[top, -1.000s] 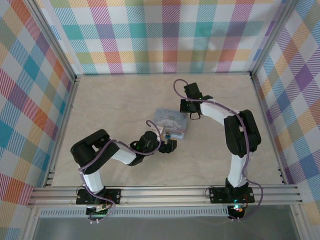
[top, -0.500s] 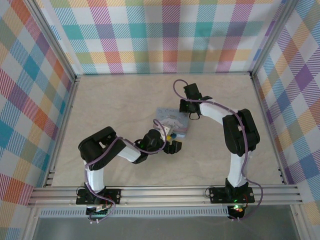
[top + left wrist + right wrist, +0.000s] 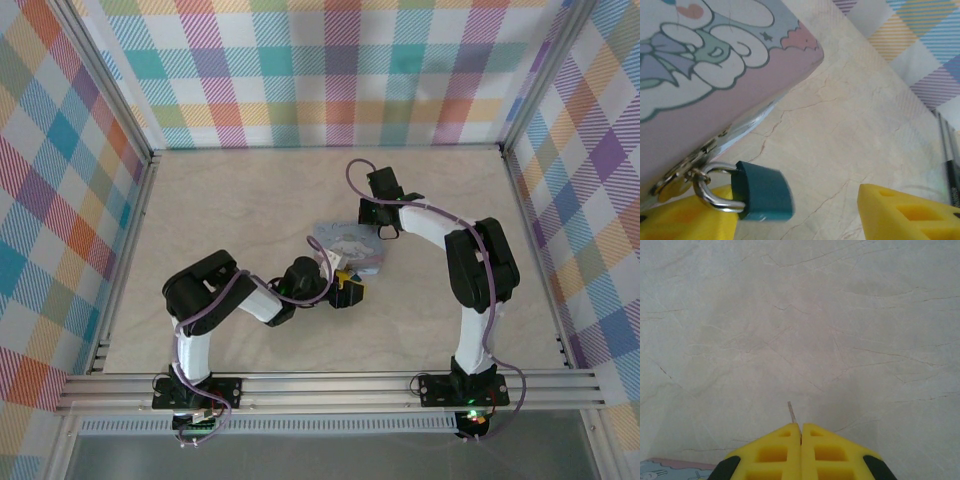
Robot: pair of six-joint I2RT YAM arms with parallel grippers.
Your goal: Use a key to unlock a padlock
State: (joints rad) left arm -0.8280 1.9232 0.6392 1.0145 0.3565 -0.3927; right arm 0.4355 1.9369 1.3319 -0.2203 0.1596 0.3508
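Observation:
The padlock (image 3: 762, 192) has a teal body and a silver shackle (image 3: 707, 187) hooked through the hasp of the light-blue cartoon tin (image 3: 715, 75). My left gripper (image 3: 800, 215) is open at the tin's front edge. The padlock body lies between the fingers, close to the left fingertip (image 3: 685, 215) and well apart from the right one. From above, the left gripper (image 3: 346, 289) sits just below the tin (image 3: 350, 243). My right gripper (image 3: 801, 427) is shut on the key (image 3: 791, 412), a thin grey sliver poking out past the tips. It hovers over the table behind the tin (image 3: 660, 470).
The marble table (image 3: 250, 210) is bare around the tin. Plaid walls close it in on three sides, with a metal rail (image 3: 330, 385) along the near edge. A dark cable (image 3: 947, 155) shows at the right edge of the left wrist view.
My left arm has swung right along the tin's front, and its yellow fingertips now show below the tin. The tin shifted slightly right. The right arm has stayed put.

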